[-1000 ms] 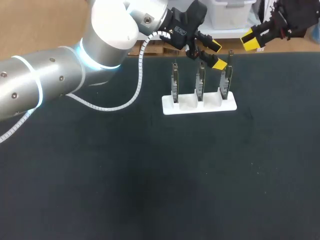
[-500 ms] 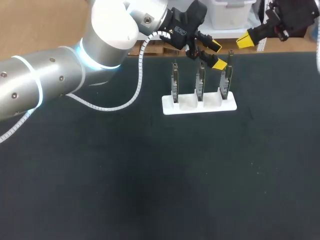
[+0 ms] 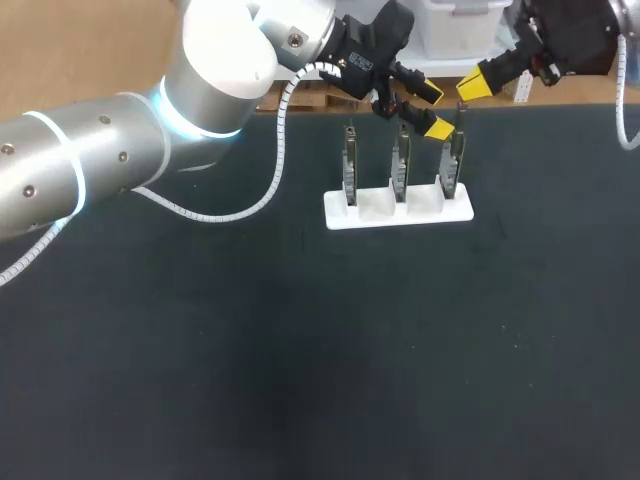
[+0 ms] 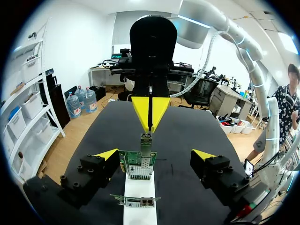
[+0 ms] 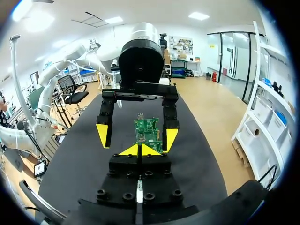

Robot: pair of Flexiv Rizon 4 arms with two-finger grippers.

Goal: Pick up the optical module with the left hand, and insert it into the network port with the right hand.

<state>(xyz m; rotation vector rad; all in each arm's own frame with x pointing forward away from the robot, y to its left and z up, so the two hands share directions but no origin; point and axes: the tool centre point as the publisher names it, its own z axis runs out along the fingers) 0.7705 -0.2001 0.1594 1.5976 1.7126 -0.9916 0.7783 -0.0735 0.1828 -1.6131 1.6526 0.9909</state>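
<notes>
Boards [image 3: 399, 165], three, stand upright in one white rack [image 3: 381, 208].

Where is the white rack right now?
In the head view, the white rack sits toward the table's far edge, slightly right of centre, with the left gripper close by its boards.

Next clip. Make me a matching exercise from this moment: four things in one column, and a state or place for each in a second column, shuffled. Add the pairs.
Things:
1. left gripper
2. right gripper
3. white holder
4. circuit boards

States or places:
A. stand upright in a row
B. fingers shut together
C. lies flat on the black table
D. fingers wide open

Pairs: 1-D, 2-B, 3-C, 4-A
</notes>
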